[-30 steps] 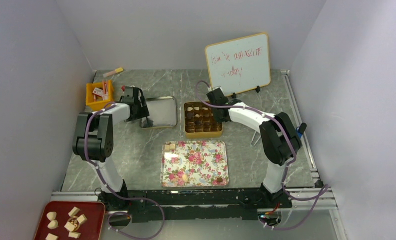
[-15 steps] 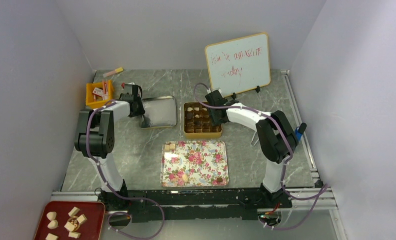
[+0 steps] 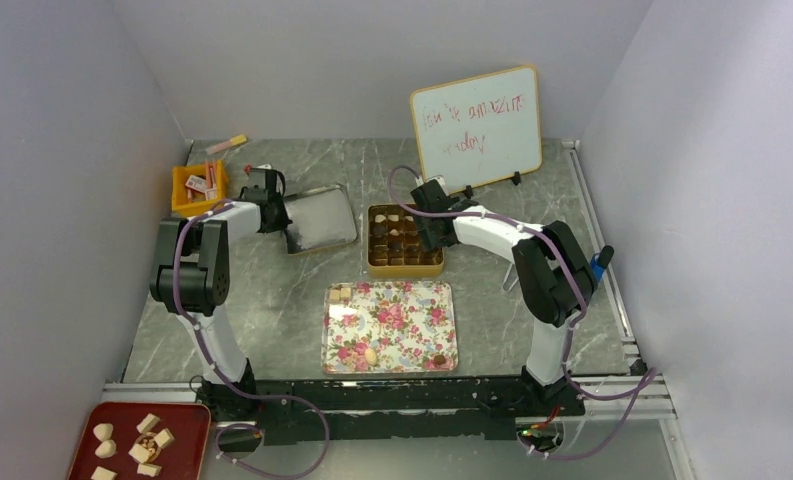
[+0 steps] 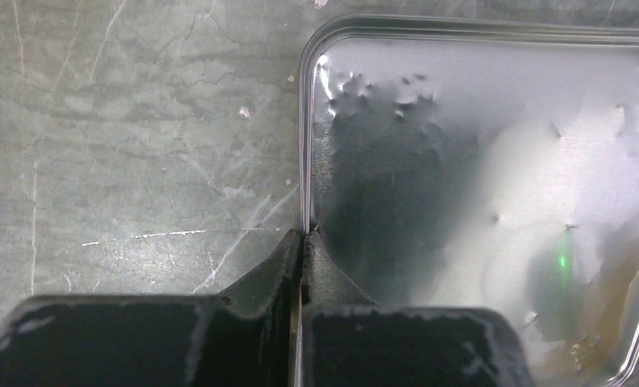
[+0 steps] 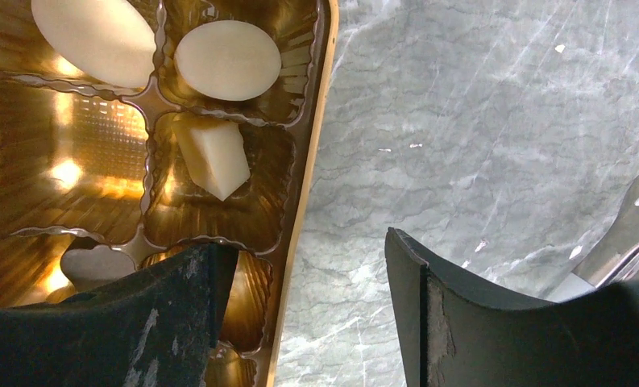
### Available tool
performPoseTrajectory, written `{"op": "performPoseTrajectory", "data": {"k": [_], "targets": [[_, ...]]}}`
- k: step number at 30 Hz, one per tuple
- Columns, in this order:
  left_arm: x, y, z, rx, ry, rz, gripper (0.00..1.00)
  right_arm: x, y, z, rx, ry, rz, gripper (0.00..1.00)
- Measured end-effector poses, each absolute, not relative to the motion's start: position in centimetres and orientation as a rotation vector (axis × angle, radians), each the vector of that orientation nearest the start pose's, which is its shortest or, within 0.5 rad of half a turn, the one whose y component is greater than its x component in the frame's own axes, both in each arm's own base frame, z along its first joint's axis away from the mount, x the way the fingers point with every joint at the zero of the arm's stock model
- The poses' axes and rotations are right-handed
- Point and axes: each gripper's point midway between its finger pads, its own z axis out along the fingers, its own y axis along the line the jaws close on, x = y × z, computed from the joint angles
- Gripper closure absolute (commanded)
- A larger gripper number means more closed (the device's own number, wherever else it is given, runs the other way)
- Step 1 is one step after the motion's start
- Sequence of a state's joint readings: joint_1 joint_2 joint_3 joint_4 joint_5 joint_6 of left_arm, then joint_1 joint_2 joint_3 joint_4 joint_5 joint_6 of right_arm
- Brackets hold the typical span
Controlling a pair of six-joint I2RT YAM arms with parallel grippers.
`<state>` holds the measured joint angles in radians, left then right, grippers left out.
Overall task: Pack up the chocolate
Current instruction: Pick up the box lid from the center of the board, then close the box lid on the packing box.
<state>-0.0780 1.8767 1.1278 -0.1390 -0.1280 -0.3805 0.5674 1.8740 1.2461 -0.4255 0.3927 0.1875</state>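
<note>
The chocolate sits in several places. Dark and pale pieces partly fill a gold box (image 3: 374,262); its cells hold cream-white pieces (image 5: 228,60) in the right wrist view. A few pieces (image 3: 342,293) lie on the floral tray (image 3: 402,320). My left gripper (image 3: 288,232) (image 4: 302,235) is shut on the left rim of a silver metal lid (image 3: 324,218) (image 4: 493,153). My right gripper (image 3: 430,226) (image 5: 308,250) hangs open over the gold box's right edge (image 5: 312,161), one finger above the cells, the other above the table, holding nothing.
An orange bin (image 3: 182,200) with red-and-white packets stands at the back left. A whiteboard (image 3: 477,128) leans at the back right. A red tray (image 3: 177,415) with cream pieces lies off the table's near left. Tongs lie right of the gold box.
My left gripper closed on the silver lid's rim, and the lid turned slightly. My right gripper opened and shifted a little left over the gold box.
</note>
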Motion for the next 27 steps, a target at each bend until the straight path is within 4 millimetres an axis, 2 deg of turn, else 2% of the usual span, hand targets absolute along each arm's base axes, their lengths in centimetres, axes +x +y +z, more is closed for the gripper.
{"op": "performPoseTrajectory", "data": {"k": [8, 17, 24, 27], "targets": [[44.7, -2.8, 2.4, -0.427, 2.411, -0.046, 0.95, 38.8, 17.7, 5.4, -0.330, 2.470, -0.202, 0.30], [44.2, -2.8, 2.5, -0.428, 2.427, -0.041, 0.95, 40.9, 19.0, 9.7, -0.276, 2.381, -0.138, 0.30], [43.5, -2.7, 3.1, -0.428, 2.445, -0.035, 0.95, 40.5, 18.9, 11.7, -0.243, 2.358, -0.114, 0.31], [43.5, -2.7, 4.0, -0.426, 2.428, -0.040, 0.95, 40.5, 18.9, 13.1, -0.219, 2.331, -0.088, 0.31]]}}
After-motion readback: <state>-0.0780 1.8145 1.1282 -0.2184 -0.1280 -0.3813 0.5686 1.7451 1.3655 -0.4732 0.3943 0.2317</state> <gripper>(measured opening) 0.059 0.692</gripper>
